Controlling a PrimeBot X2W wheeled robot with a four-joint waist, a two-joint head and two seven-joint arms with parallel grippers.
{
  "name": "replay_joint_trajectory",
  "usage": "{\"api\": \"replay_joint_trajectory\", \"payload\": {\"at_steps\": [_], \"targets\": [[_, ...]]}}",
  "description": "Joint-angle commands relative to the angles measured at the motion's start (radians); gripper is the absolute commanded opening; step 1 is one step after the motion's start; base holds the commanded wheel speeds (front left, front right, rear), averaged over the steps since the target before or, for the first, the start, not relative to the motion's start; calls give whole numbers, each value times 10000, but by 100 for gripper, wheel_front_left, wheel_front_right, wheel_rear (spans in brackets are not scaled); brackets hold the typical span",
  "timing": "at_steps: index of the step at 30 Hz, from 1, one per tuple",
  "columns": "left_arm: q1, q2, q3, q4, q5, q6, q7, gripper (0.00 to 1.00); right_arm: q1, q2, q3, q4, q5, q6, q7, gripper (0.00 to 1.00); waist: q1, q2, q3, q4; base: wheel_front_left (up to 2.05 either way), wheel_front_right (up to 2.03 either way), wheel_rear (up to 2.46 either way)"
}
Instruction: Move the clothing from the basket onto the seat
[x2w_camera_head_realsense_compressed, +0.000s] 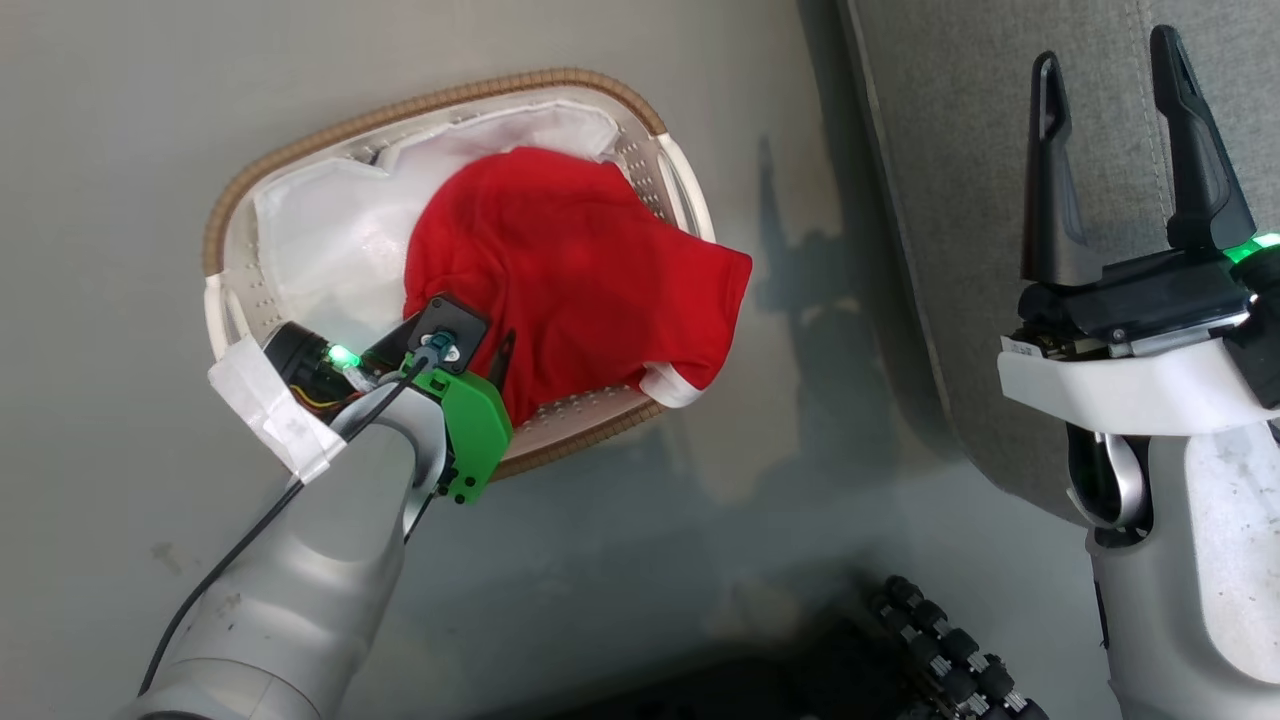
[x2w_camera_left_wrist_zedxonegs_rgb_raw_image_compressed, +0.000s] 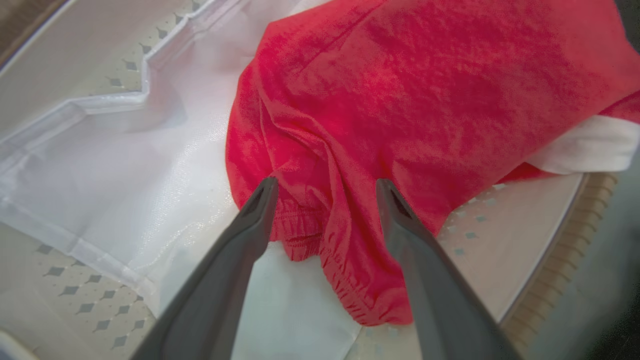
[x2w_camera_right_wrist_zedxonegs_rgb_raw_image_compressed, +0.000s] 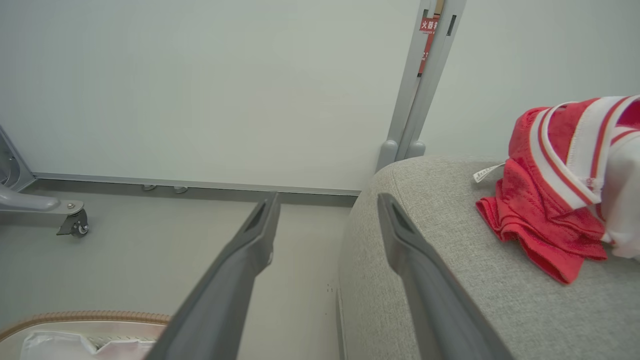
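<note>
A plain red garment with white edging (x2w_camera_head_realsense_compressed: 570, 260) lies in the white perforated basket (x2w_camera_head_realsense_compressed: 230, 200), draped over its right rim. My left gripper (x2w_camera_left_wrist_zedxonegs_rgb_raw_image_compressed: 325, 187) is open inside the basket, its fingers straddling a fold of the red garment (x2w_camera_left_wrist_zedxonegs_rgb_raw_image_compressed: 400, 100) near the elastic hem. The white liner (x2w_camera_left_wrist_zedxonegs_rgb_raw_image_compressed: 125, 165) lies flat beside it. The striped red jersey (x2w_camera_right_wrist_zedxonegs_rgb_raw_image_compressed: 555, 200) rests on the grey seat (x2w_camera_right_wrist_zedxonegs_rgb_raw_image_compressed: 450, 260). My right gripper (x2w_camera_head_realsense_compressed: 1115, 70) hangs open over the seat's edge (x2w_camera_head_realsense_compressed: 960, 200), holding nothing.
The basket stands on a pale grey floor (x2w_camera_head_realsense_compressed: 120, 120) left of the seat. A wall with a grey post (x2w_camera_right_wrist_zedxonegs_rgb_raw_image_compressed: 415, 100) stands behind. A wheeled metal leg (x2w_camera_right_wrist_zedxonegs_rgb_raw_image_compressed: 70, 220) is at the far left. My base's dark wheel (x2w_camera_head_realsense_compressed: 940, 640) is below.
</note>
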Motion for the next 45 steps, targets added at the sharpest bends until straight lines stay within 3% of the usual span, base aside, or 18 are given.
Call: {"api": "replay_joint_trajectory", "payload": {"at_steps": [1, 11, 12, 14, 16, 26, 36, 45], "targets": [[-264, 145, 13, 177, -43, -26, 27, 100, -151, -10, 27, -96, 87, -14, -16, 100, -2, 0, 1001, -631, 0, 0, 0], [-666, 216, 23, 1317, -423, -26, 477, 100, -320, -12, 199, -268, 408, -14, -16, 100, -2, 0, 1410, -909, 0, 0, 0], [-680, 225, 16, 1371, -448, -21, 495, 95, -339, -12, 217, -243, 422, -14, -16, 100, -2, 0, 1412, -926, 0, 0, 0], [-708, 224, 9, 1460, -494, 8, 473, 42, -354, -12, 239, -189, 471, -14, -16, 100, -2, 0, 1393, -942, 0, 0, 0], [-722, 214, 47, 1501, -570, 29, 343, 0, -373, -12, 226, -134, 475, -14, -16, 100, -2, 0, 1331, -921, 0, 0, 0], [-303, -94, 214, 1470, -1113, 10, -505, 0, -297, -18, 277, 309, 284, -14, -16, 100, -2, 0, 83, -323, 0, 0, 0], [628, -254, -608, 210, -1352, -24, -1105, 0, 500, -24, 14, 1331, -348, -14, -16, 100, -2, 0, -2428, 660, 0, 0, 0], [1287, 579, -1613, -1766, -1885, -26, -1121, 0, 1689, -24, -153, 2501, -594, -14, -16, 100, -2, 0, -4933, 1204, 0, 0, 0]]}}
